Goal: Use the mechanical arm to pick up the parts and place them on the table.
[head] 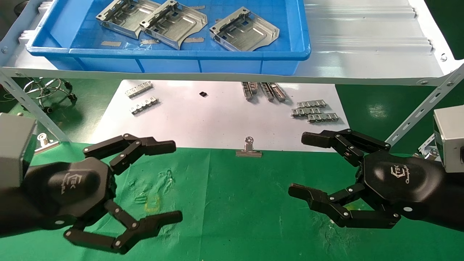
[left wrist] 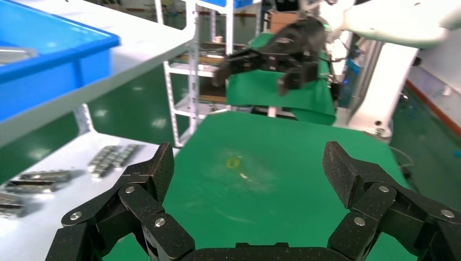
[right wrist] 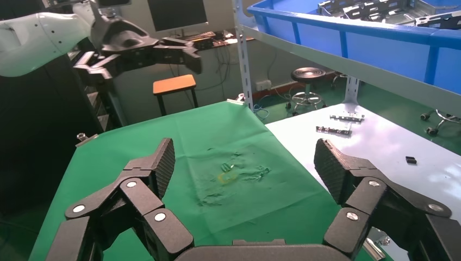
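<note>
Both grippers, left [head: 145, 183] and right [head: 326, 172], hovered spread wide and empty over the table [head: 232, 203], seemingly ready to reach. Beyond them, three parts [head: 174, 23] lay in the blue tray [head: 181, 59] on the shelf [head: 362, 47] above the table.

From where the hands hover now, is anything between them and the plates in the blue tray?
Yes. The parts lie in the blue tray on the white shelf, above and beyond both the left hand and right hand; tray wall and shelf edge intervene.
</note>
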Controlling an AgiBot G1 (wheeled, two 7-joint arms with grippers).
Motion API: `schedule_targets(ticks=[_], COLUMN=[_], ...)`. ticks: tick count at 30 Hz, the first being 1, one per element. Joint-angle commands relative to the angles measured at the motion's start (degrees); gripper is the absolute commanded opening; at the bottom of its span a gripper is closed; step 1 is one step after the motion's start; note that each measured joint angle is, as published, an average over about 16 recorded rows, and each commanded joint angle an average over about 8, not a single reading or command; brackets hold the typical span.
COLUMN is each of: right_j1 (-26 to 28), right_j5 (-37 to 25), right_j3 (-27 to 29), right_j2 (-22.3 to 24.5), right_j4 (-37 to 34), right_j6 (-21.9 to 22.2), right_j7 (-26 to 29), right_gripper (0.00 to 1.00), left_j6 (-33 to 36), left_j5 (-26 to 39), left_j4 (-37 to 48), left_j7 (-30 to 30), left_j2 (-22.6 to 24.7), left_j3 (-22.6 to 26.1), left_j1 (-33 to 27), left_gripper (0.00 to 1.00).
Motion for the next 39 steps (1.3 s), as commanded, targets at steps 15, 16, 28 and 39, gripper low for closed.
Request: schedule_targets(ticks=[15,16,28,39], right_j1=[0.00,0.00,0.00,0.00], right_j5=[0.00,0.00,0.00,0.00], right_j3=[0.00,0.00,0.00,0.00], right_j2=[0.00,0.00,0.00,0.00], right_j4=[0.00,0.00,0.00,0.00], right_j6=[0.00,0.00,0.00,0.00], right_j7=[0.00,0.00,0.00,0.00], right_gripper=[0.00,0.00,0.00,0.00], left_j6=[-7.89,-8.22,-10.77,-23.50], left_j5=[8.13,8.95,19.88,26.66], left_j4=[12.98,14.56,40.44,60.00], left_j7=[1.24,1.50,5.84,11.29], left_j2=[11.42,12.35,24.96,35.81], left_j3=[3.25,3.65,9.87,13.07], left_j1=[-15.43,-16.99,-37.06,-48.22], left_gripper=[1.00,1.00,1.00,1.00])
